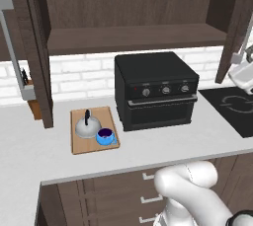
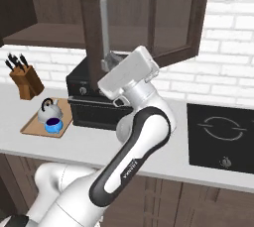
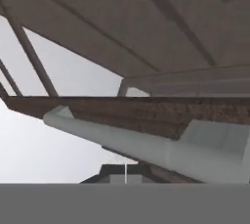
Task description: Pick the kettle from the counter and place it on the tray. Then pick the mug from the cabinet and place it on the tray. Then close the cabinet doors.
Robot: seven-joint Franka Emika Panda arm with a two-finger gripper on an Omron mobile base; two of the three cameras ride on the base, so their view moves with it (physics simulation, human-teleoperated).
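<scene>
With kettle [image 1: 87,127] and mug [image 1: 105,136] both down on the tray [image 1: 79,145], left of centre in the left base view, mug touching or just beside the kettle's lower-right side; same pair seen at the left edge of the right base view, kettle [image 2: 49,107] behind, mug [image 2: 53,125] in front, tray [image 2: 31,128] lying on the counter [image 2: 149,151]

Tray just left of the black oven [image 1: 155,90], on the light counter [image 1: 148,148]; knife block [image 2: 26,80] up and left of the tray in the right base view, partly hidden behind the left door [image 1: 34,47] in the left base view

Cabinet [image 1: 133,3] across the top of the left base view, shelf bare, both doors swung open: left door down the left side of the frame, right door [image 1: 236,27] at the upper right

In the right base view, arm raised mid-frame, gripper [image 2: 110,64] up against the silver bar handle [image 2: 103,20] of the right door [image 2: 144,13], at the handle's lower end; fingers hidden behind the white hand, so jaws apart or together: cannot tell

In the hand view, handle [image 3: 141,145] running as a pale bar from middle left to lower right, close to the camera, dark wooden door frame [image 3: 146,113] just behind it; fingertips not made out there either

Black stovetop [image 2: 221,134] at the right of the right base view, well apart from the tray
</scene>
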